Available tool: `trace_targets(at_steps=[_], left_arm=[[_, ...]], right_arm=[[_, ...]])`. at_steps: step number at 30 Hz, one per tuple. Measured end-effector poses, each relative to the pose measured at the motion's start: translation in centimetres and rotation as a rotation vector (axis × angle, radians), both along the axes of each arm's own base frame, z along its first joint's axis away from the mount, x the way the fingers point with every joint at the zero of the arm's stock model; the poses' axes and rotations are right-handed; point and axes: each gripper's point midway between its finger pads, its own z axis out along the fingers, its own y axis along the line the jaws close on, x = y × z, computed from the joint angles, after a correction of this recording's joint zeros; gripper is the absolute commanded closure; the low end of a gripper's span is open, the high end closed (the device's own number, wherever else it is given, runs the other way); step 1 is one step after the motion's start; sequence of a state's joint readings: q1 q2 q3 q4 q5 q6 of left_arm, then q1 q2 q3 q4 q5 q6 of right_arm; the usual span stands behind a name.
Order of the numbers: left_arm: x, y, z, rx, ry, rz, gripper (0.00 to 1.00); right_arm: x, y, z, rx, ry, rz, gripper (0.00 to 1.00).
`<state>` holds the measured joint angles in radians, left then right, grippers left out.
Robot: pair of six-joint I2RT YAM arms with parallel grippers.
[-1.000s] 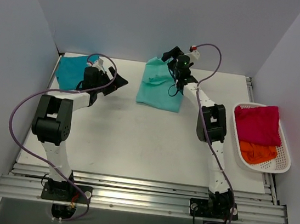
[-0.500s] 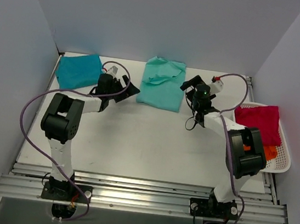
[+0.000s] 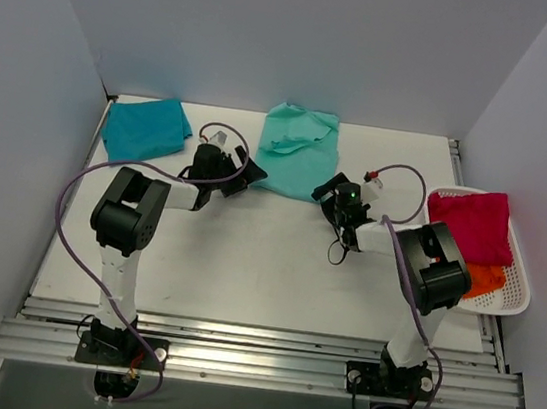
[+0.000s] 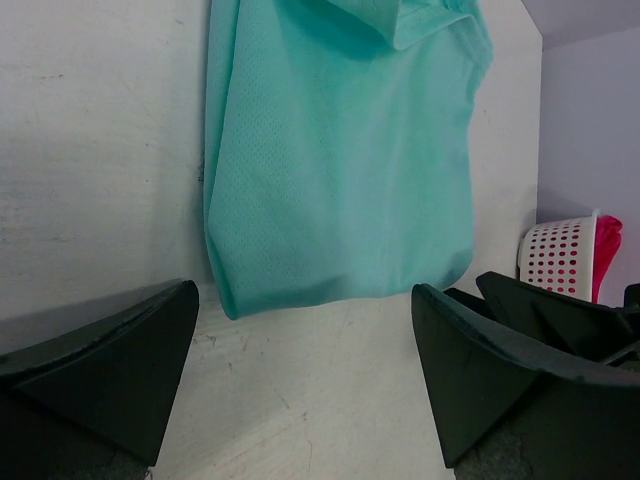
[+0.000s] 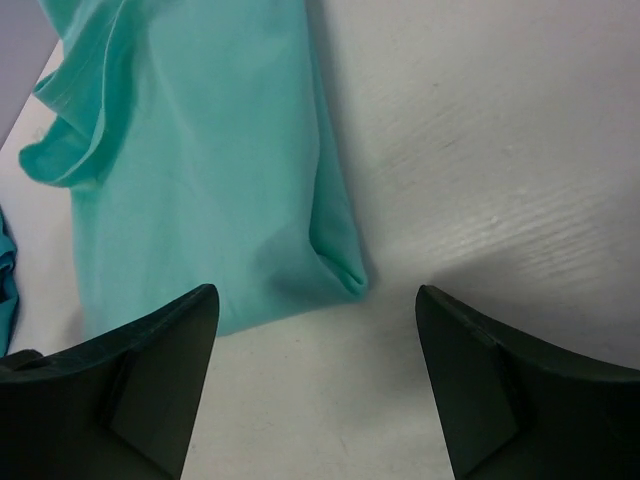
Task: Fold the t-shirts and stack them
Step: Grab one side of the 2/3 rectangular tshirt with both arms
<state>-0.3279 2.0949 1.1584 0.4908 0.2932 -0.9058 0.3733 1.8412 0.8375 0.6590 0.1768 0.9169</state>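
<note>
The mint-green t-shirt (image 3: 298, 157) lies folded lengthwise at the back middle of the table, its far end rumpled. The teal-blue t-shirt (image 3: 145, 127) lies folded at the back left corner. My left gripper (image 3: 235, 179) sits low by the mint shirt's near left corner, open and empty. In the left wrist view the shirt's (image 4: 340, 160) near hem lies just beyond the gripper (image 4: 303, 335). My right gripper (image 3: 327, 188) is by the near right corner, also open and empty. In the right wrist view that folded corner (image 5: 340, 265) lies just ahead of the gripper (image 5: 317, 330).
A white perforated basket (image 3: 513, 297) stands at the table's right edge, holding a red cloth (image 3: 471, 223) and an orange cloth (image 3: 471, 278). Grey walls close in the table at the back and both sides. A metal rail runs along the near edge.
The right gripper left the mint shirt's far end and came down to its near right corner. The left gripper swung right, from beside the teal shirt to the mint shirt's near left corner.
</note>
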Motion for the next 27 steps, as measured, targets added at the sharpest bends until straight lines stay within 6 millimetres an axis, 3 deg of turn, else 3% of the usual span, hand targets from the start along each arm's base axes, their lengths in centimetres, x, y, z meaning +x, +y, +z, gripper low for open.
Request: trace_targets(at_steps=[5,8,9,12,14,17,21,24,25,27], left_arm=[[0.4,0.0,0.0,0.002,-0.005,0.008,0.02],[0.7,0.0,0.1,0.003,-0.009,0.012,0.00],[0.7,0.0,0.1,0.004,-0.009,0.013,0.04],[1.0,0.1,-0.1,0.008,-0.009,0.023,0.14],[1.3,0.2,-0.3,0.008,-0.006,0.029,0.27],[1.9,0.1,-0.9,0.015,0.001,0.037,0.44],[2.7,0.0,-1.6,0.028,0.016,0.046,0.76],[3.2,0.2,-1.7,0.046,0.020,0.054,0.93],[3.3,0.2,-1.6,0.051,0.020,0.057,0.98],[3.5,0.3,-1.6,0.064,0.016,0.060,0.98]], right_arm=[[1.8,2.2,0.1,0.058,-0.044,0.026,0.32],[2.1,3.2,-0.2,0.069,-0.044,0.046,0.54],[2.1,3.3,-0.5,0.071,-0.038,0.050,0.70],[1.8,3.6,-1.4,0.072,-0.014,0.058,0.94],[1.6,3.6,-1.8,0.073,-0.001,0.054,1.00],[1.5,3.5,-1.9,0.074,0.005,0.048,1.00],[1.5,3.5,-2.0,0.075,0.007,0.046,1.00],[1.5,3.4,-2.0,0.074,0.007,0.043,1.00],[1.5,3.4,-2.0,0.073,0.007,0.041,1.00],[1.5,3.3,-2.0,0.073,0.008,0.039,1.00]])
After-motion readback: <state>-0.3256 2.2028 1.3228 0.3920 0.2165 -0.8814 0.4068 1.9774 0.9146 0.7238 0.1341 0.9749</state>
